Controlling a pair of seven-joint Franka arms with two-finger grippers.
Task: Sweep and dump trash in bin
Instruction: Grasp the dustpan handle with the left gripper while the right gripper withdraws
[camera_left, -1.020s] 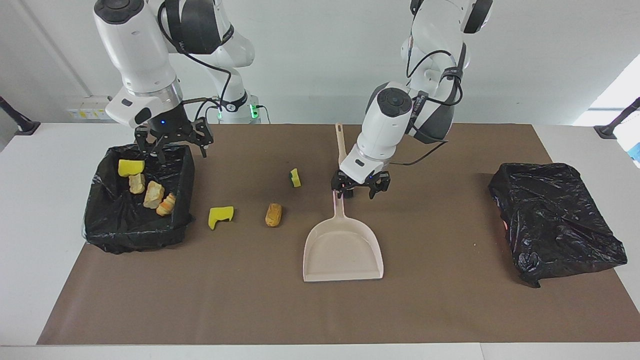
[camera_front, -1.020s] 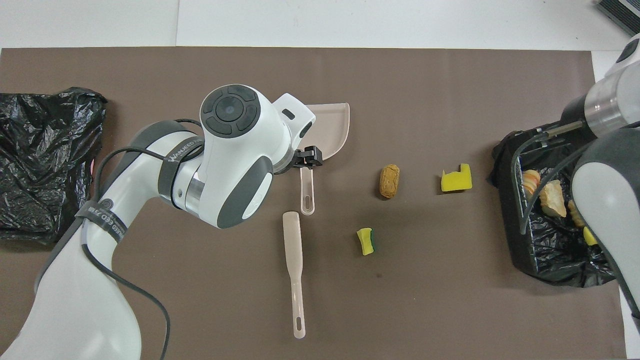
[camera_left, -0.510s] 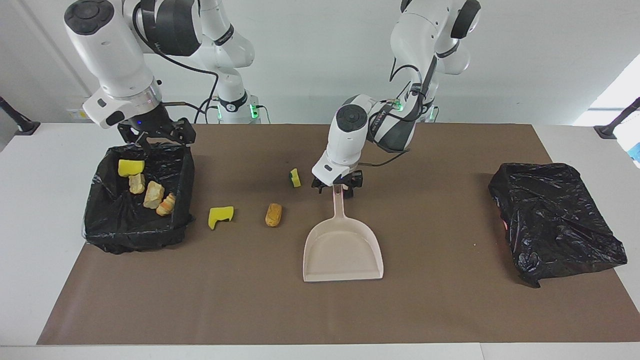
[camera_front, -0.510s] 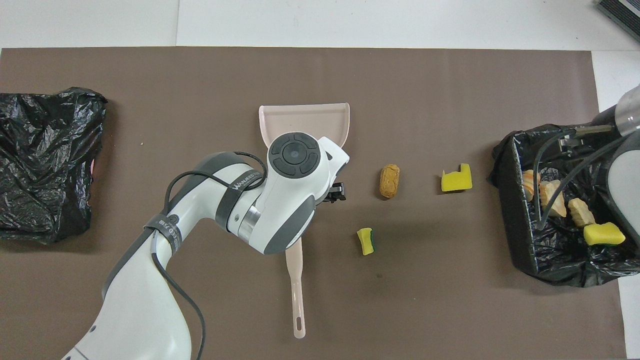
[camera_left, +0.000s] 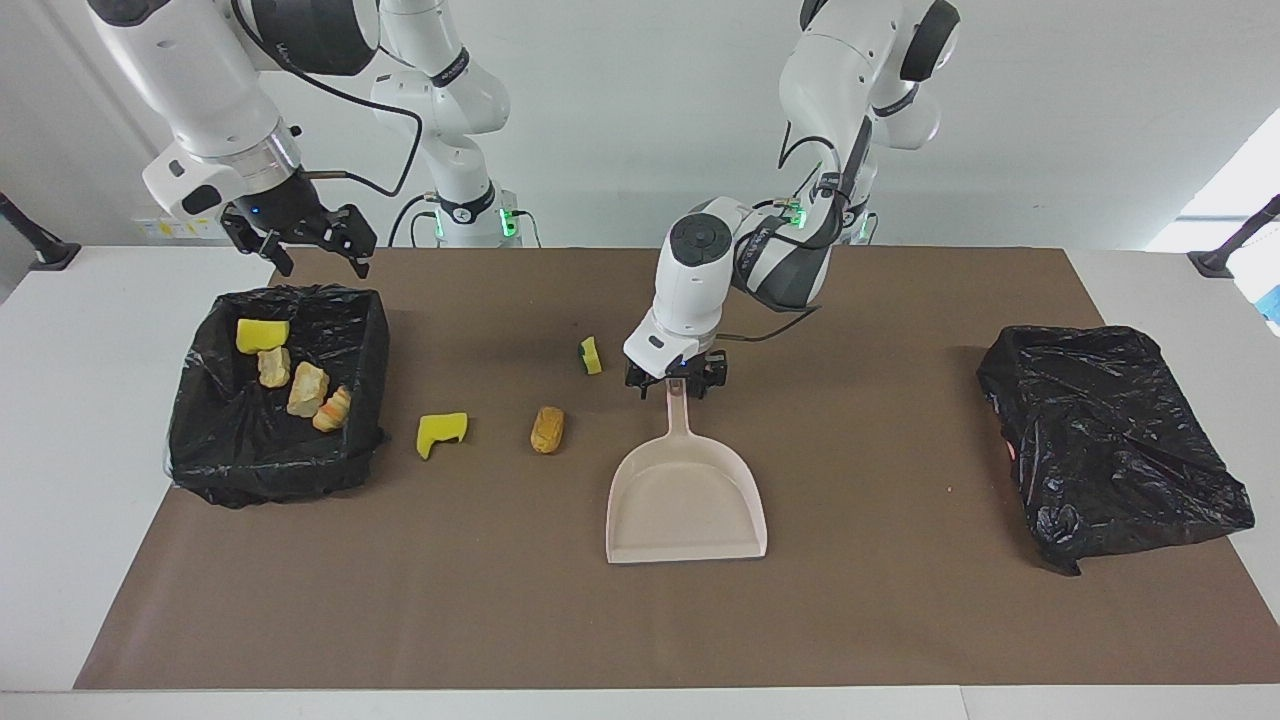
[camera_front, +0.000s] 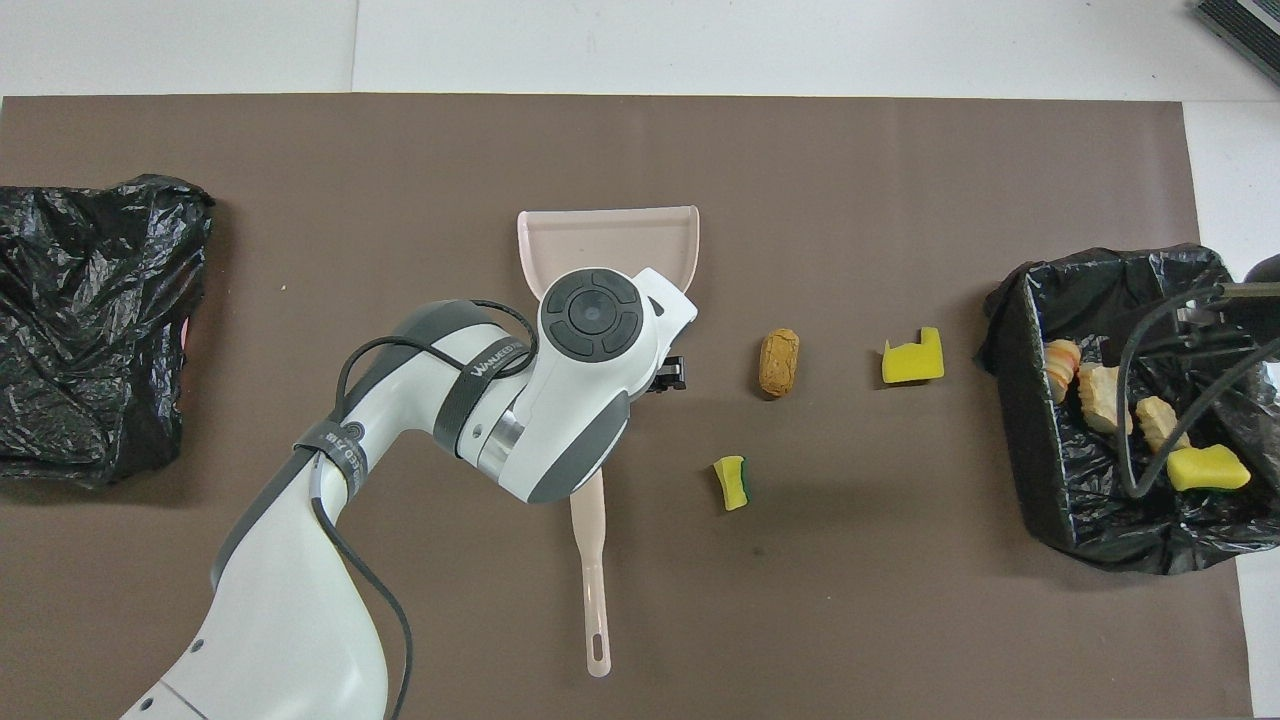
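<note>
Beige plastic dustpan (camera_left: 686, 500) is lying flat on the brown mat (camera_left: 880, 620), its handle pointing toward the robots. The left gripper (camera_left: 676, 378) is straddling that handle with fingers spread, not yet clamped. A beige brush (camera_front: 592, 560) is lying under the left arm, nearer the robots. Three trash pieces are sitting beside this gripper, toward the right arm's end: a green-backed sponge bit (camera_left: 591, 355), a bread chunk (camera_left: 547, 429) and a yellow sponge bit (camera_left: 441, 432). The right gripper (camera_left: 305, 240) is hanging released above the black-lined bin (camera_left: 215, 460), where four pieces (camera_left: 290, 375) are lying. A crumpled black bag (camera_left: 1110, 440) is resting at the left arm's end.
</note>
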